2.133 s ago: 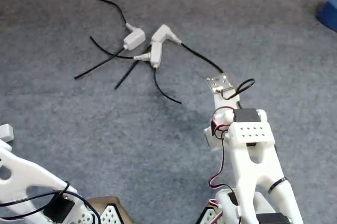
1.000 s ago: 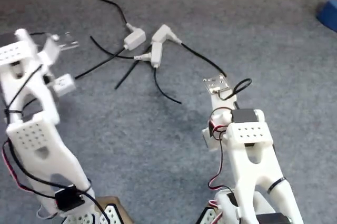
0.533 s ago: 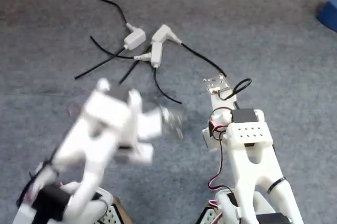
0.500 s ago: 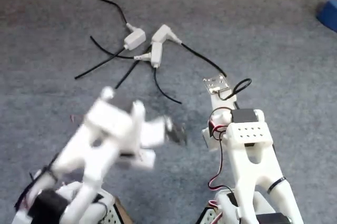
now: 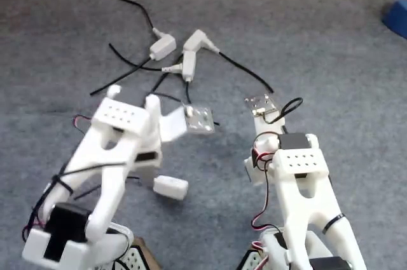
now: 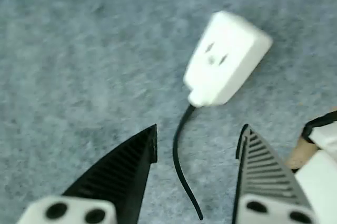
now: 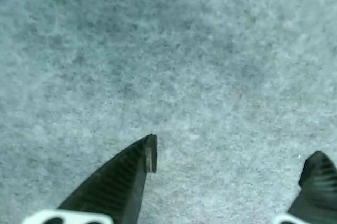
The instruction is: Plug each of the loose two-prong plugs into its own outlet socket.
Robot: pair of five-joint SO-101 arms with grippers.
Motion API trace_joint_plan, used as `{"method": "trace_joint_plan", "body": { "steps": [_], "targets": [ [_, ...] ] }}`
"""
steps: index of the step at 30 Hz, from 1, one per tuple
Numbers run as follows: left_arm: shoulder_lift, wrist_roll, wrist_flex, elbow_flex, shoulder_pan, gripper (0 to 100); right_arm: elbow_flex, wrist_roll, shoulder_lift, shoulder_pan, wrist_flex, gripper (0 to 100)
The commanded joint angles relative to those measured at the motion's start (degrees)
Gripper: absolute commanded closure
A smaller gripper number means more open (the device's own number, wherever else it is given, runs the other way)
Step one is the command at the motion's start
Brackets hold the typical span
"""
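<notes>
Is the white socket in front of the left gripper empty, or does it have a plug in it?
Empty. The socket shows its two slots bare in the left wrist view, with no plug in them.

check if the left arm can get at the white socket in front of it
Probably yes: the left tool is open and faces the white socket; only the socket's own black cord lies between them, on bare carpet.

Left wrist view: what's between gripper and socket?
The socket trails its black cord into the open left gripper; otherwise bare carpet, per the left wrist view.
</notes>
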Motion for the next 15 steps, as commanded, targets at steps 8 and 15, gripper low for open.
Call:
{"method": "trace_joint_plan", "body": {
  "steps": [8, 15],
  "targets": [
    [2.07, -1.85, -0.44, -2.07, -2.42, 74, -0.13, -0.18, -1.71, -0.4, -0.31, 59.5],
    [1.54, -0.53, -8.7, 10.07, 1.63, 74, -0.13, -0.18, -1.71, -0.48, -0.31, 59.5]
  ]
}}
